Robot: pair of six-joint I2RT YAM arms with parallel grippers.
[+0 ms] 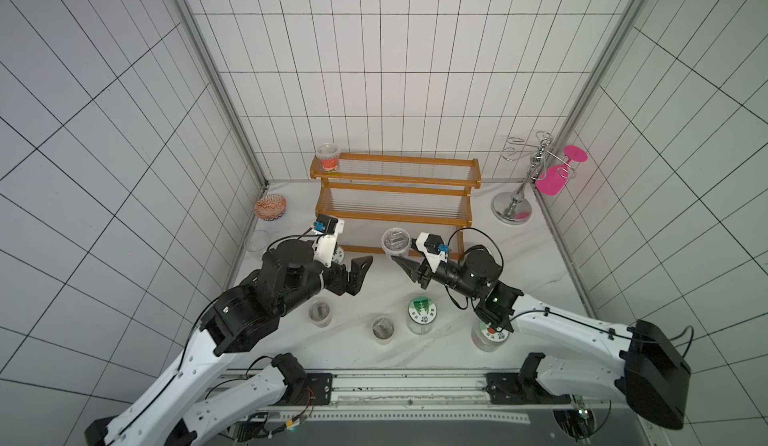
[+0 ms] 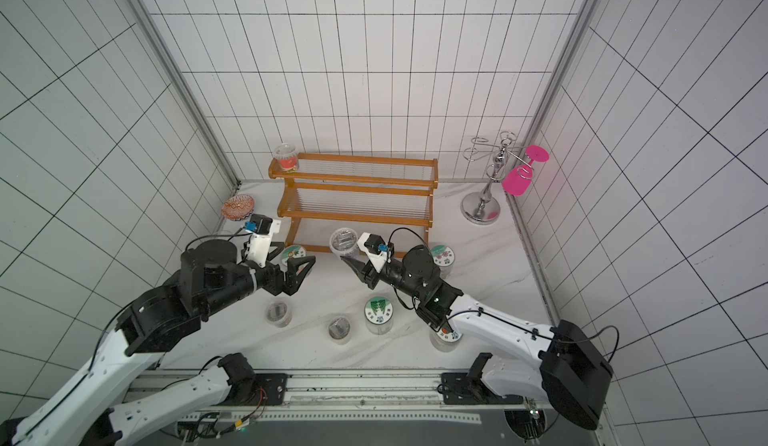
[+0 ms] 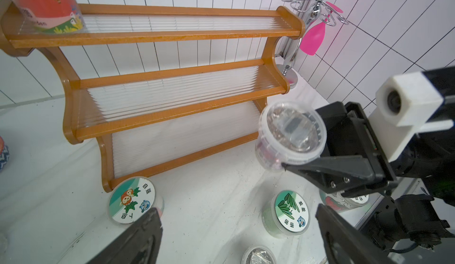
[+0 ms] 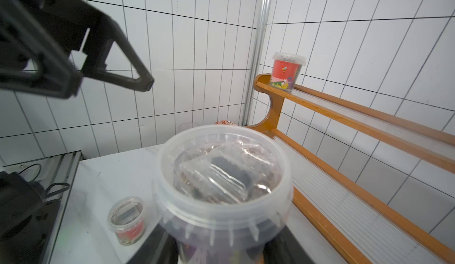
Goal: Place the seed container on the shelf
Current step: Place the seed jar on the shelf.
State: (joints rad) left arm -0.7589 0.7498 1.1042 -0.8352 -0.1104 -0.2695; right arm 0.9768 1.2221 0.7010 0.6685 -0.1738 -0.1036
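Mid-carry now! The right gripper point(image 1: 400, 252) is clamped around the body of the seed container point(image 1: 396, 242), a clear tub with a clear snap lid, dark seeds showing through it. It hangs upright in the air, off the tabletop point(image 1: 386, 298), just in front of the lowest tier of the shelf point(image 1: 374, 215) and near the middle of its width in both top views. The left gripper point(image 1: 362, 276) is splayed wide and holds nothing, up high to the side, apart from the container.

So by my read the pick is done and the transport is in hand; the placing is not yet made. The next move calls for pushing forward over a front rail, keeping the tub level, lowering until its base sits flat on the clear rods, then letting go. The rail lip looks like the thing to clear.

Writing? The held container's lid is bare and clear. The red tub point(image 1: 328, 157) on the top tier, at its left end, has a cartoon bee and small print too blurred to read. In the left wrist view, a jar lid point(image 3: 131, 201) by the shelf foot and a green leaf-printed lid point(image 3: 291, 212) carry Chinese characters, which I can't read with confidence.
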